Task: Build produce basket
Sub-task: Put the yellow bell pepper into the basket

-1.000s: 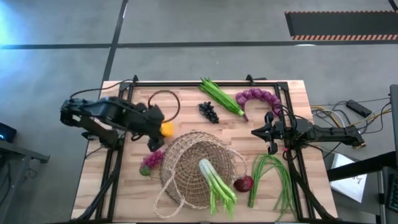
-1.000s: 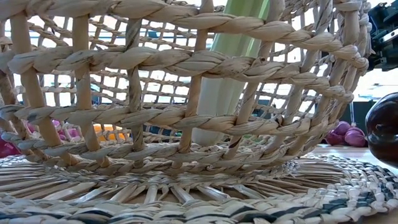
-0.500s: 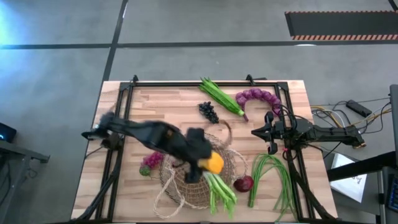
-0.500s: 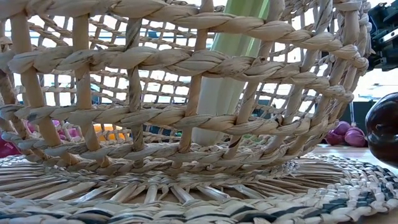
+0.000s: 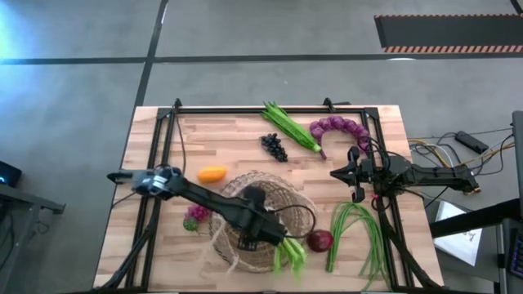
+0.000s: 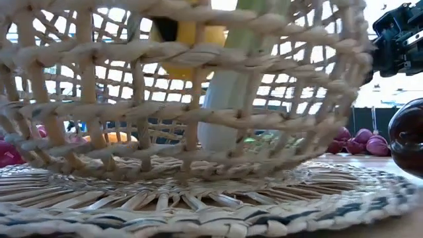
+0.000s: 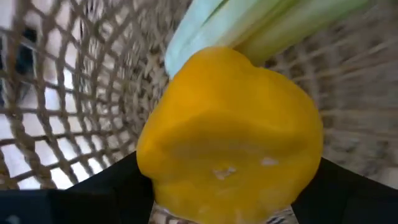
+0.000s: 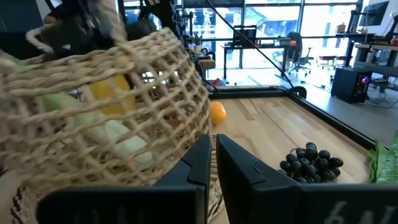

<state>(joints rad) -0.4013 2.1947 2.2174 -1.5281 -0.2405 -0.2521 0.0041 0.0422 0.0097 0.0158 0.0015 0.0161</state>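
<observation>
Reaching down into the basket [image 5: 245,216] at the table's near middle, the left gripper [image 5: 260,229] holds a yellow pepper [image 7: 230,134] between wide-set fingers, beside the leek [image 7: 211,28] lying inside. Over the table's right side, the right gripper [image 5: 353,174] waits, fingers closed and empty.

Overhead, table-level and wrist cameras share the basket [image 5: 260,219].

Open-plan office, desks [image 8: 249,38], swivel chairs [image 8: 303,55], glass walls [image 8: 273,25]
</observation>
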